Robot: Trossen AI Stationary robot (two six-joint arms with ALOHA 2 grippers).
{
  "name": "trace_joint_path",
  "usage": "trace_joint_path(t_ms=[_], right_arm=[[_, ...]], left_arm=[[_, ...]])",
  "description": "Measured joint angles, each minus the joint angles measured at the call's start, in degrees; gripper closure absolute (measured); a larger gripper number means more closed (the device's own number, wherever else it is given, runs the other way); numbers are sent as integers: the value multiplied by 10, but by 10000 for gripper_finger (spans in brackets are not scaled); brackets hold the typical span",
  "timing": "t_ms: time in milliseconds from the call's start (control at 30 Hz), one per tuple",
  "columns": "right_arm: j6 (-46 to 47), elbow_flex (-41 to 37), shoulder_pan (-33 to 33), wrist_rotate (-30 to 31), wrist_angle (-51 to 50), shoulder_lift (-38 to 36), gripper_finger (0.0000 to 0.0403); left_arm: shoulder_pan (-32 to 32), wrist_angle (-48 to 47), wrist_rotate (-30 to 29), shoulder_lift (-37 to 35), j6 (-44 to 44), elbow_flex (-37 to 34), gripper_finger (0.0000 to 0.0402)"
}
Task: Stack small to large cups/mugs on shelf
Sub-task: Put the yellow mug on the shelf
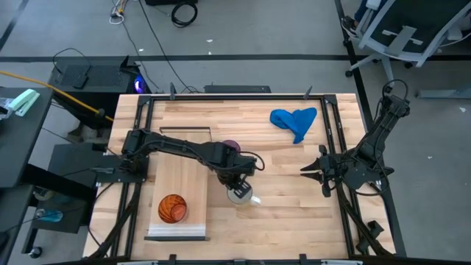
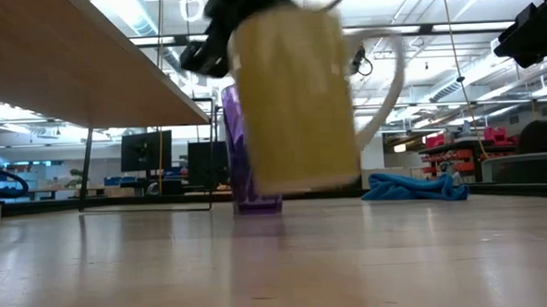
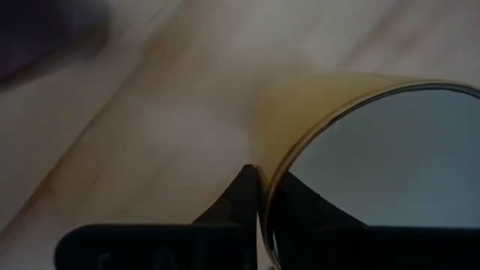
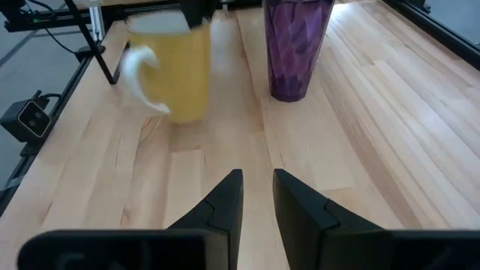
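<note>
My left gripper (image 1: pixel 237 190) is shut on the yellow mug (image 2: pixel 294 97), which hangs above the tabletop just right of the shelf (image 1: pixel 176 177); its handle (image 1: pixel 255 199) points toward the table's right edge. The orange-red cup (image 1: pixel 172 208) stands on the shelf's near end. The purple tumbler (image 4: pixel 294 45) stands upright on the table behind the mug, partly hidden by my left arm in the high view. My right gripper (image 4: pixel 257 176) waits at the table's right side, fingers a little apart and empty. My left gripper holds the mug by its rim (image 3: pixel 279 161), with one finger (image 3: pixel 304 199) inside the mug and the other (image 3: pixel 238 191) outside against the wall. The fingers come from above, pointing down. The mug hangs upright below them, its base (image 2: pixel 302 182) clear of the table.
A crumpled blue cloth (image 1: pixel 294 121) lies at the far right of the table. The shelf's thin dark frame (image 1: pixel 184 131) stands at its far end. Bare tabletop (image 1: pixel 287 213) lies between the two arms.
</note>
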Motion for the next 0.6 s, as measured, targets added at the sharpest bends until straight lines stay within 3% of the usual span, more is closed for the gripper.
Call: trace_joint_path(t_ms=[333,600], right_arm=[[0,0,0,0,0,0,320],[0,0,0,-2,0,0,320]], left_arm=[[-15,-9,-2,0,42,191,378],[-24,-129,-70,-2,25,297,378]])
